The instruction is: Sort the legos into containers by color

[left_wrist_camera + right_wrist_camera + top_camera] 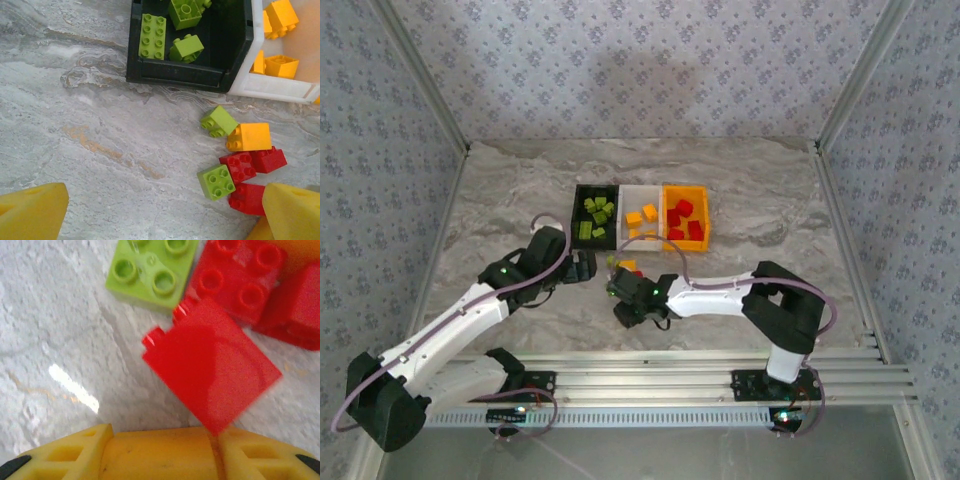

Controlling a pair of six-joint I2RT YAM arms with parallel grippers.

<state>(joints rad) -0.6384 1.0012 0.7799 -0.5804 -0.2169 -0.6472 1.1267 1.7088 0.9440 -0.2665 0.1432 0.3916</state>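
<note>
Mid-sort on my tabletop (500, 200): three bins stand in a row toward the far edge. The black bin (180, 77) holds green bricks (152, 36), the white bin (270, 87) holds yellow bricks (281, 66) and the orange bin (685, 188) holds red bricks (685, 220). A loose cluster (240, 162) of two green, one yellow and three red pieces lies just on the near side of the black and white bins. My left gripper (165, 197) hangs beside the cluster, fingers wide apart. My right gripper (216, 437) is closing, its fingers still half open, and a tilted red brick (210, 365) meets them by one corner (nipped or merely touching, I cannot tell).
</note>
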